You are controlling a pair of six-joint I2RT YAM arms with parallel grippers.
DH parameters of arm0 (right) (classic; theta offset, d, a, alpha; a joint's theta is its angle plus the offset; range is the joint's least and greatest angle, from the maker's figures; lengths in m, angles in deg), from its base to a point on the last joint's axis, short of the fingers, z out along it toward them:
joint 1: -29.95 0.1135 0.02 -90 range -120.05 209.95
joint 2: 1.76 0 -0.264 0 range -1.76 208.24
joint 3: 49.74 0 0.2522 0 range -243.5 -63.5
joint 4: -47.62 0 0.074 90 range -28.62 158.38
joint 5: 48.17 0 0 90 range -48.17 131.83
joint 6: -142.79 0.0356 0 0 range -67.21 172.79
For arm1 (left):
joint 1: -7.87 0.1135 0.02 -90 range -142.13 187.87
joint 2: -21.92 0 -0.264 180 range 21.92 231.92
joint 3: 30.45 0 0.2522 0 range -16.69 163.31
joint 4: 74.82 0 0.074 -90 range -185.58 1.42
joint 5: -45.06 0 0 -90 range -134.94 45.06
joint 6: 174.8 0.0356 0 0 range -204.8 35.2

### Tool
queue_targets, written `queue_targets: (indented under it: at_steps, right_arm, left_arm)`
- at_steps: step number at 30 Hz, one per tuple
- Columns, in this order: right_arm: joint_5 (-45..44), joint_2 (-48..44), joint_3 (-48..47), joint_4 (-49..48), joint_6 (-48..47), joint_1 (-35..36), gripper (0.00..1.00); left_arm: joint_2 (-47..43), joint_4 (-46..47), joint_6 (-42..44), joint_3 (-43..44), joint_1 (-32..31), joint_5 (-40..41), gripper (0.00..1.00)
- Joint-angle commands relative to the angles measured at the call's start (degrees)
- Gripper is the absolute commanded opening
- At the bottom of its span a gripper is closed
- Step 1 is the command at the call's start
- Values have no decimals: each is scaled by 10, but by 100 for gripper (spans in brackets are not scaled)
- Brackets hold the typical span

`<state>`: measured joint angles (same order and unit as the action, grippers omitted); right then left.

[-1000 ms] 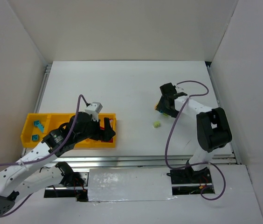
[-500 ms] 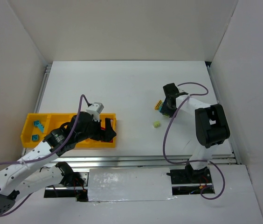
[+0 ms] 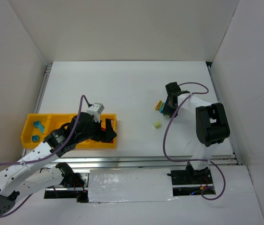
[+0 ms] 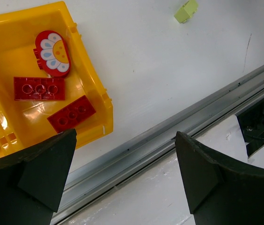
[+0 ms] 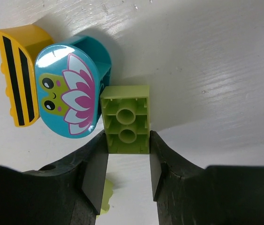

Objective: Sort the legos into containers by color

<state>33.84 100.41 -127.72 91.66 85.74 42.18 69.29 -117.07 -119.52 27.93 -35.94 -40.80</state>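
Observation:
My right gripper (image 5: 126,140) is shut on a light green lego (image 5: 125,117), which lies underside up on the white table. Touching it is a teal rounded lego with a frog picture (image 5: 69,89), and beyond that is a yellow black-striped lego (image 5: 17,75). In the top view this gripper (image 3: 167,108) sits at the table's right middle. Another light green lego (image 3: 157,125) lies loose nearby. My left gripper (image 4: 125,140) stands open and holds nothing, beside the right end of the yellow containers tray (image 3: 29,123). The end compartment (image 4: 94,70) holds red legos (image 4: 39,88); teal legos (image 3: 39,125) lie in the left compartment.
A metal rail (image 4: 169,136) runs along the table's near edge under my left gripper. White walls close in the table on the left, the back and the right. A purple cable (image 3: 169,140) loops beside the right arm.
My right gripper has closed onto the light green lego and shifted slightly right. The left arm has barely moved and stays open.

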Motion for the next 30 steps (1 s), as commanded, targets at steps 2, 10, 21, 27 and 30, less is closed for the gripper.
queue_targets:
  at_steps: [2,10,21,27,30]
  right_arm:
    - [8,-14,2,-2,-11,-3,7]
    - [-19,-176,69,-11,14,3,0]
    - [-57,-338,31,49,31,153,0]
    - [22,-359,9,-11,20,301,0]
    - [117,-372,28,-98,-9,359,0]
  left_arm:
    - [-7,3,2,23,-3,3,100]
    - [-32,-82,-28,66,-2,118,99]
    - [-2,-360,-190,215,35,447,100]
    - [-8,-317,-69,239,167,397,99]
    - [-1,-263,-22,236,241,258,99]
